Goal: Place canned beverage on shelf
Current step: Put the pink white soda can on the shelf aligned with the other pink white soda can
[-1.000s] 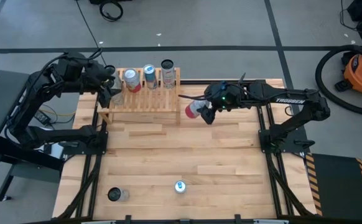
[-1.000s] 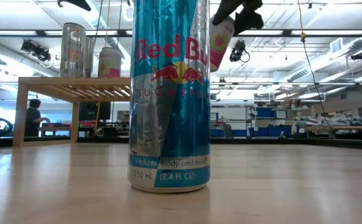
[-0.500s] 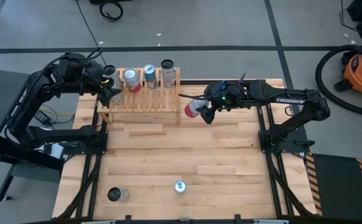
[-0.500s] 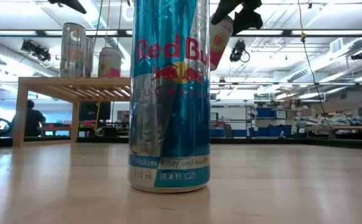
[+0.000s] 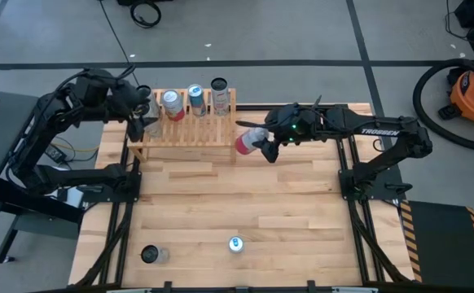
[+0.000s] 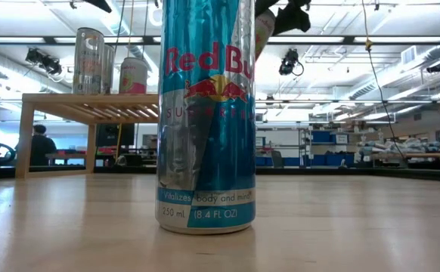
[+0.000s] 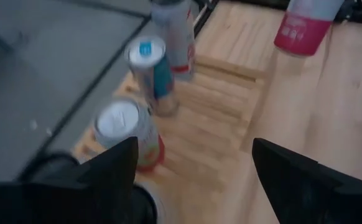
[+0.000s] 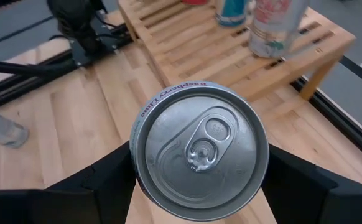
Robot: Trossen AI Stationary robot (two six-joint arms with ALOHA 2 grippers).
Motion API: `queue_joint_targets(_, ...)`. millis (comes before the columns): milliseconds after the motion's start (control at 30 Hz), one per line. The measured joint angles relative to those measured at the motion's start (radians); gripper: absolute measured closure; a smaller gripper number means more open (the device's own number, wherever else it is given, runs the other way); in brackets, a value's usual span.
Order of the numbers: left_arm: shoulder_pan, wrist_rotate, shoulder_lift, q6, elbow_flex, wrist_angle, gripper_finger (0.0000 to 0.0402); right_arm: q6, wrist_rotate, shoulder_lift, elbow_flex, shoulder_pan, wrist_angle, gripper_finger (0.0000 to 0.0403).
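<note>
A white-and-pink can (image 5: 247, 141) hangs tilted beside the right end of the shelf (image 5: 188, 130), with my right gripper (image 5: 263, 145) shut on it. The right wrist view shows its silver top (image 8: 199, 149) end-on, and the low view shows it (image 6: 263, 30) partly behind a blue can. Four cans (image 5: 173, 102) (image 5: 196, 98) (image 5: 219, 89) stand upright on the shelf's slats. My left gripper (image 5: 146, 114) hovers open at the shelf's left end. In the left wrist view its fingers stand wide apart (image 7: 193, 149) above the slats (image 7: 218, 106), with nothing between them. My right gripper pinches the can between its two fingers (image 8: 100, 180), on opposite sides of the wall just below the top rim (image 8: 137, 155). The fingers come from the table's right, slanting down, and lie along the can. The can is lifted clear, with its top toward the wrist and its pink bottom (image 7: 299, 34) toward the shelf.
A blue Red Bull can (image 5: 235, 243) stands near the table's front edge and fills the middle of the low view (image 6: 205, 113). A dark-topped can (image 5: 150, 255) stands at the front left. An orange vacuum (image 5: 469, 89) sits on the floor to the right. Bare planks (image 5: 245, 195) lie mid-table.
My right gripper has tipped upward, swinging the held can a little up and toward the shelf's right end. The can stays tilted and clear of the table. My left gripper has stayed at the shelf's left end.
</note>
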Motion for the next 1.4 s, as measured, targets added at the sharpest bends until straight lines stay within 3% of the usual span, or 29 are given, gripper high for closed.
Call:
queue_joint_targets(100,0.000,0.001,0.000,0.025,0.000,0.070,0.0085,-0.020,-0.005,0.000,0.000,0.000,0.006,0.0106)
queue_joint_targets(400,0.000,0.001,0.000,-0.130,0.000,0.279,0.0085,-0.058,-0.004,0.000,0.000,0.000,0.004,0.0106)
queue_joint_targets(800,0.000,0.001,0.001,-0.261,0.000,0.393,0.0085,-0.086,0.023,0.000,0.000,-0.005,0.004,0.0106)
queue_joint_targets(1033,0.000,0.016,0.042,-0.248,0.000,0.364,0.0085,-0.086,0.007,0.000,0.000,-0.007,0.020,0.0105)
queue_joint_targets(1400,-0.060,0.025,0.222,-0.073,0.000,0.363,0.0085,-0.034,-0.119,0.000,0.000,0.011,0.065,0.0106)
